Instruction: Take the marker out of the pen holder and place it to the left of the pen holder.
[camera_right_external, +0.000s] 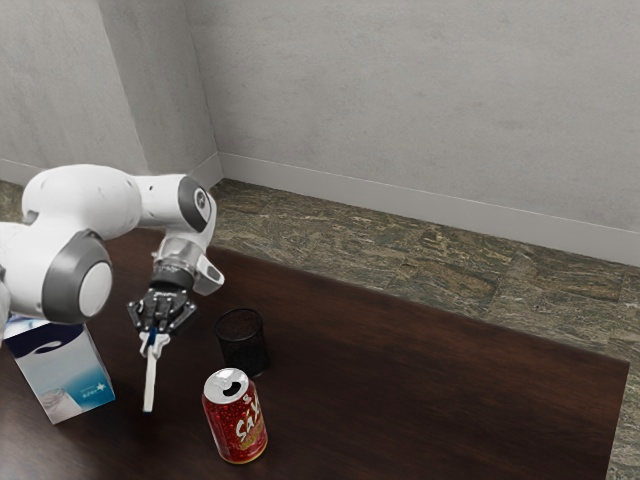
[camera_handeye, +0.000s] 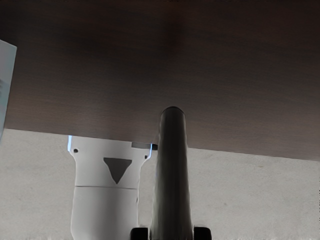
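Gripper (camera_right_external: 154, 343): found closed on the marker (camera_right_external: 149, 386), one of its fingers (camera_handeye: 202, 233) against each side of the barrel. The grip is at the upper part; the greater length projects below the hand, near upright with a slight lean. Whether the lower end touches the table (camera_right_external: 430, 385) could not be determined.

Step in hand: the marker is out of the pen holder (camera_right_external: 244, 345) and is being carried or set down; release remains outstanding. The hand is positioned on the exterior view's left of the holder, well clear of its rim. Whether this is the "left" the task intends is not settled by the pictures. If it is, the next move calls for lowering until the tip meets the wood, then laying the barrel over before letting go — dropped on end, it would likely topple and might roll.

Arm (camera_right_external: 85, 203): reaches in from the exterior view's left, bent at the elbow, with the wrist folded so that the hand points down toward the table.

Surroundings: a blue-and-white carton (camera_right_external: 66, 376) stands beside the hand, on the side away from the holder — in my judgement the nearest hazard to a sideways swing. A red soda can (camera_right_external: 236, 420) stands upright just beside the holder.
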